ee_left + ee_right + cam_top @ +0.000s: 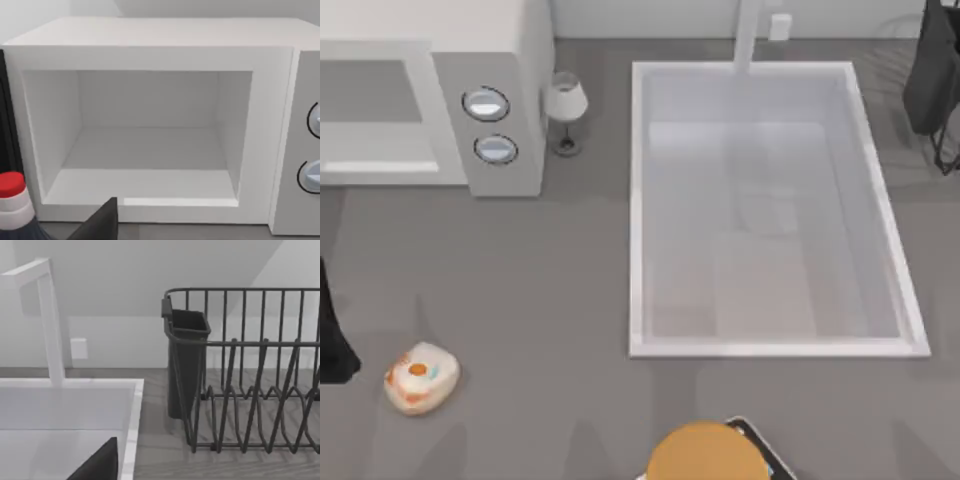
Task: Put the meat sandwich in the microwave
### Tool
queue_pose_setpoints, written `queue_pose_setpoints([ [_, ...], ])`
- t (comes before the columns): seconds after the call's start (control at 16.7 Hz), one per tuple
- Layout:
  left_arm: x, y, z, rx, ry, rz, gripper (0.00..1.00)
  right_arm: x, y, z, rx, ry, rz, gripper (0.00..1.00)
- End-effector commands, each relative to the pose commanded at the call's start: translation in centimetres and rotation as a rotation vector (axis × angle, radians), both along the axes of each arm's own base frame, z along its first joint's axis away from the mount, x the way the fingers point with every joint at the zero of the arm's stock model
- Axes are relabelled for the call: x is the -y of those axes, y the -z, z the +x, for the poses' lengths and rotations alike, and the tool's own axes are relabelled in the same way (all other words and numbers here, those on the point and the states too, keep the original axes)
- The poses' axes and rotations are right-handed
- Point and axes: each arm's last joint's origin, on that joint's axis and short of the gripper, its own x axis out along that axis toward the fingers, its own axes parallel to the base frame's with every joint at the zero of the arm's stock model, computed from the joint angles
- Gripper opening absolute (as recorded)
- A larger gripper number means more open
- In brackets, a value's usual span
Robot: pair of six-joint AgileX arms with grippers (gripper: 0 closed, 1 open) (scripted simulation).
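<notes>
Your meat sandwich (421, 377) lies untouched on the table, the microwave (430, 100) gapes open; left gripper's fingers unreadable, so reach first.

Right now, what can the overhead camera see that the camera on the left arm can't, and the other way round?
The top view alone shows the meat sandwich on the table's left near side, the sink, a wine glass and a tan dome. The left wrist view alone looks straight into the microwave's open grey cavity, with a red-capped bottle beside it. Both show the microwave and its two dials.
</notes>
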Motion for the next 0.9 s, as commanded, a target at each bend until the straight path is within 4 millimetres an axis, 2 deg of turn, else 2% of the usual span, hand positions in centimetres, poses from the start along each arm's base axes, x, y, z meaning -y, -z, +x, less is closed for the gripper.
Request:
queue_pose_setpoints([
  [0.18, 0.0, 0.0, 0.0, -0.016, 0.002, 0.003, 1.0, 0.0, 0.0, 0.0, 0.0, 0.0, 0.0, 1.0],
  [0.36, 0.2, -0.4, 0.3, -0.141, 0.017, 0.03, 1.0, 0.0, 0.0, 0.0, 0.0, 0.0, 0.0, 1.0],
  [0.66, 0.7, -1.7, 2.1, -0.543, 0.085, 0.113, 1.0, 0.0, 0.0, 0.0, 0.0, 0.0, 0.0, 1.0],
  [0.9, 1.8, -2.5, 5.7, -0.933, 0.192, 0.214, 1.0, 0.0, 0.0, 0.0, 0.0, 0.0, 0.0, 1.0],
])
